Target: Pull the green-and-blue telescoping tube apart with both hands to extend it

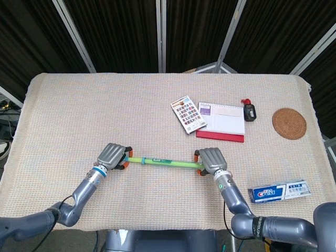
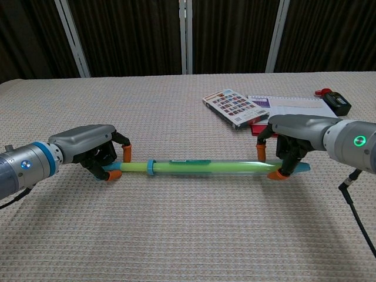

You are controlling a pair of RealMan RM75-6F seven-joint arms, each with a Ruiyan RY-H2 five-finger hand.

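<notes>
The green-and-blue telescoping tube lies stretched out lengthwise across the near part of the table, just above or on the cloth. A blue collar ring sits toward its left end. My left hand grips the tube's left end, orange fingertips curled around it. At the other end my right hand holds the tube, with a blue tip sticking out past its fingers.
Behind the right hand lie a small patterned booklet, a white notebook with a red edge, and a black-and-red device. A woven coaster sits far right and a toothpaste box near the front right edge.
</notes>
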